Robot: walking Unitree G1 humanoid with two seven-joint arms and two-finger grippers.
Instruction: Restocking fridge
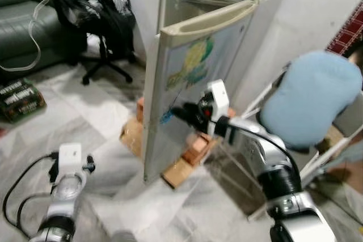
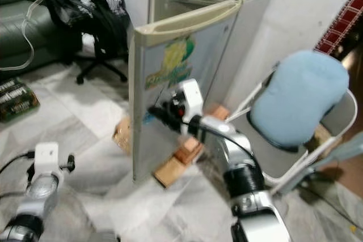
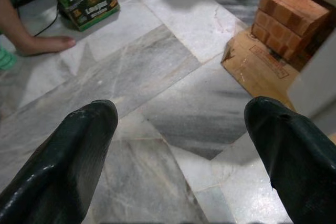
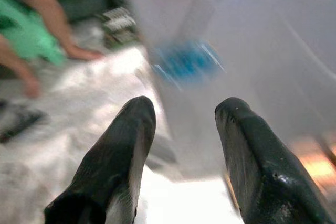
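Right hand (image 1: 177, 111), fingers apart, at the sticker-covered grey fridge door (image 1: 170, 92), swung open

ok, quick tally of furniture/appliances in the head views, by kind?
Fridge: 1
Office chair: 1
Folding chair: 1
Sofa: 1
Total: 4

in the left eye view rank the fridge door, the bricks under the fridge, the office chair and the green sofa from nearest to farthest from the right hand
1. Fridge door: right at the right hand, whose fingertips reach its sticker-covered front.
2. Bricks: on the floor just below the hand, under the fridge.
3. Office chair: further back on the robot's left, draped with clothes.
4. Green sofa: farthest, at the far left edge.
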